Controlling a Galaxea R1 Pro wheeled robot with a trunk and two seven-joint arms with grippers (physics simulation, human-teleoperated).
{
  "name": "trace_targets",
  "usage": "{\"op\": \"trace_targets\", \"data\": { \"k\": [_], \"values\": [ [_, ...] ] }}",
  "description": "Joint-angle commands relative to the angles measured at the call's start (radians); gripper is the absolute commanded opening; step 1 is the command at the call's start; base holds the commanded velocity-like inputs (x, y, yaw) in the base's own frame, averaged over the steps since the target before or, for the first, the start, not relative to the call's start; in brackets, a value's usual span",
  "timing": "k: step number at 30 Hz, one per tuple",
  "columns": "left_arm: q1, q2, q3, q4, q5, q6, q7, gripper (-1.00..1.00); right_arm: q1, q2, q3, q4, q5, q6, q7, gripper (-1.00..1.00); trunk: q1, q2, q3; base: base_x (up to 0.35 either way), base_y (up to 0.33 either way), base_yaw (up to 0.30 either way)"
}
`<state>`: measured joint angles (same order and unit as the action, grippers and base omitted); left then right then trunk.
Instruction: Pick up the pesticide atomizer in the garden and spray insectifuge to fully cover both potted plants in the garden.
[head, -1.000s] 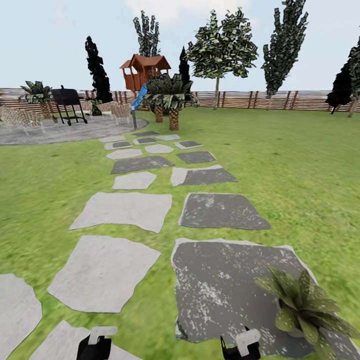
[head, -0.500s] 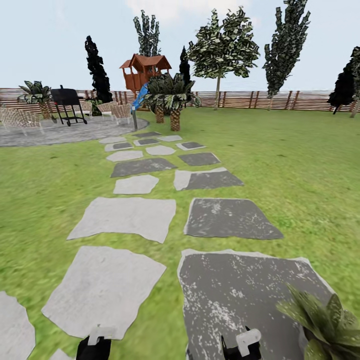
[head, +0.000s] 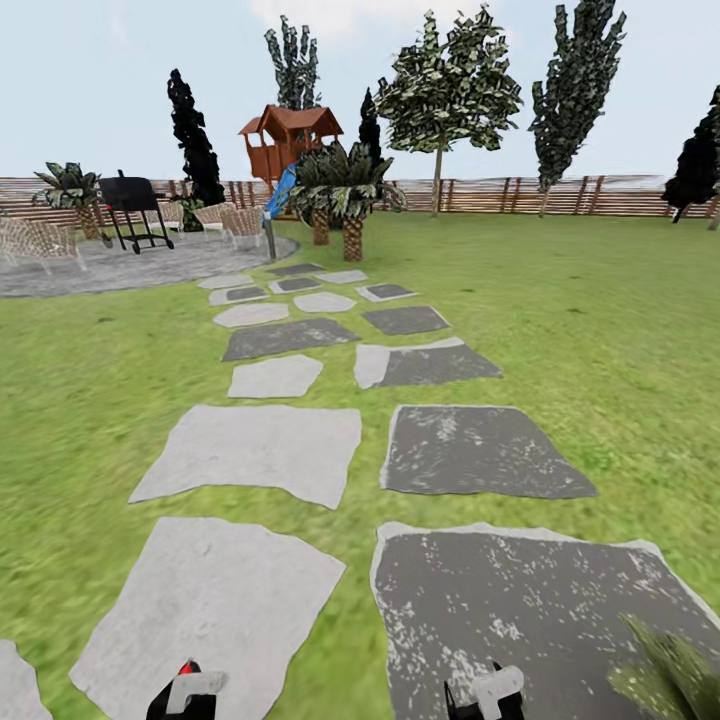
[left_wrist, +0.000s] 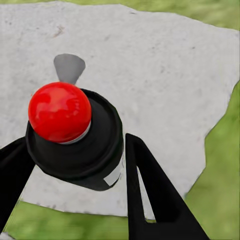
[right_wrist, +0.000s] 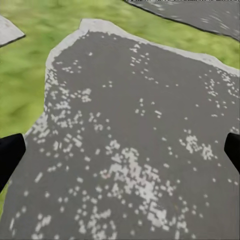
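No readable text, label, brand, number or sign on anything in these views

**Where our three cameras look**

From the head we look forward and down along the slab path (head: 290, 340) across the lawn (head: 600, 330), as far as the fence (head: 560, 196) and trees. The left gripper (head: 187, 695) and right gripper (head: 485, 697) sit at the bottom edge.

Our left wrist camera looks steeply down, close over a light slab (left_wrist: 160, 65), past a black, red-capped object (left_wrist: 75, 132) between the fingers (left_wrist: 150, 195).

Our right wrist camera looks down, close over a dark speckled slab (right_wrist: 135, 135). We take these for the light slab (head: 215, 600) and dark slab (head: 520, 610) nearest us in the head view.
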<state>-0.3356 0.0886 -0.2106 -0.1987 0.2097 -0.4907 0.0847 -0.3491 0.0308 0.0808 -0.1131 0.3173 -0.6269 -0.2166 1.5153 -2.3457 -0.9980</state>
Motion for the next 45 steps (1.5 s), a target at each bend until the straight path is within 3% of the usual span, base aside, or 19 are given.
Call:
{"op": "trace_targets", "data": {
  "k": [1,45],
  "values": [
    [0.002,0.0,-0.009,0.0,0.005,-0.002,0.006,-1.0,-0.001,0.0,0.008,0.001,0.003,-0.001,-0.01,1.0,0.0,0.0,-0.001,0.309,0.144,0.0],
    [0.009,-0.008,-0.016,-0.001,-0.003,-0.002,-0.004,-1.0,-0.001,0.0,0.008,0.003,0.005,-0.001,-0.009,1.0,0.0,0.0,-0.001,0.31,0.123,0.0]
  ]
}}
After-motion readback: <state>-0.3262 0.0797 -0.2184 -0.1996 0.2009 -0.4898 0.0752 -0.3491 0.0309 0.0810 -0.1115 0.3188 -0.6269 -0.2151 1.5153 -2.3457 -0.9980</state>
